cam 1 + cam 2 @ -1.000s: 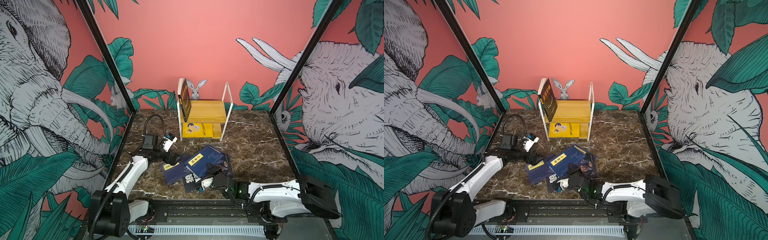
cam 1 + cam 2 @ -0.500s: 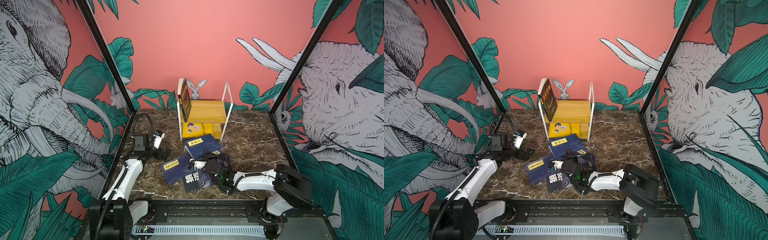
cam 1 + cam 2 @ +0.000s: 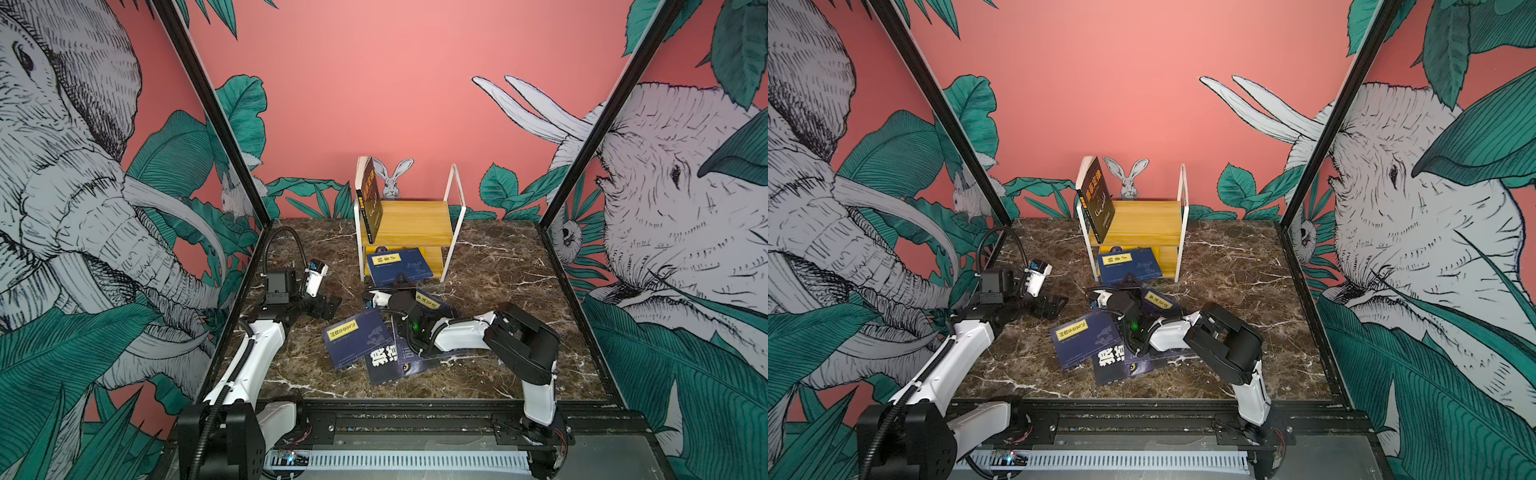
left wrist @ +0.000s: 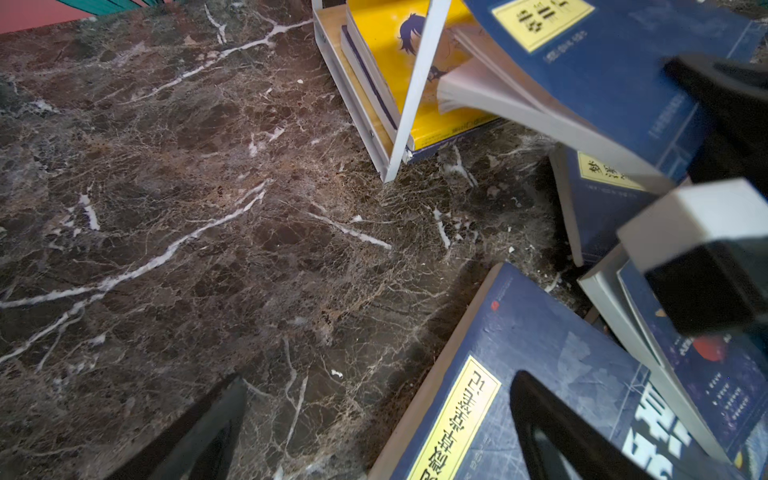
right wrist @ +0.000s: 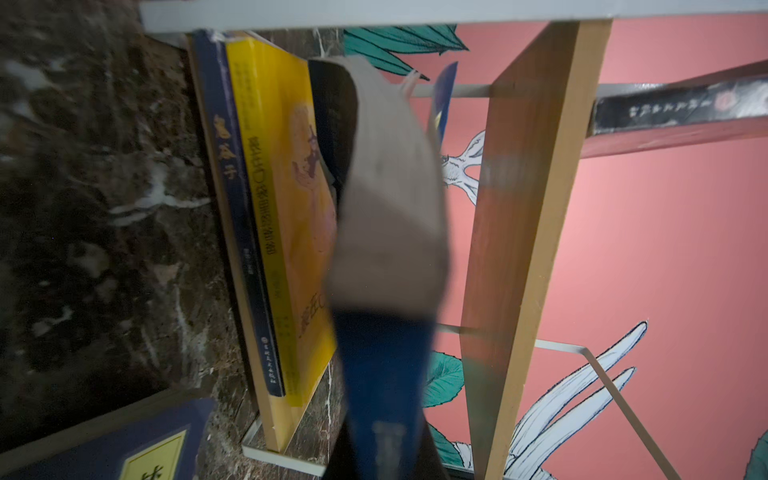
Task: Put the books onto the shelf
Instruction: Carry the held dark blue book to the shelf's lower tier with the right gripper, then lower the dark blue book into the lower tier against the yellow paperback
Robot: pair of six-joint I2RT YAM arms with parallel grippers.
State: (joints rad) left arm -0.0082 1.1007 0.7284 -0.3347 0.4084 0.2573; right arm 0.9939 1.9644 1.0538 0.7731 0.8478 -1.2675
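Navy paperback [image 3: 399,264] with a yellow title label, pinched at its near edge by the right claw [image 3: 400,281], lies partly inside the lower tier of the shelf [image 3: 415,216], its near part jutting out over the marble table [image 3: 498,270]. In the left wrist view it sags above a yellow book [image 4: 386,41] lying flat on that tier. A black book [image 3: 370,199] leans upright at the left end of the upper board. The left claw [image 3: 330,306], spread wide and holding nothing, hovers low just left of the loose pile: a navy book with a yellow label [image 3: 357,338], a dark book with white characters [image 3: 384,359], and another navy book [image 3: 434,301] beneath the right arm.
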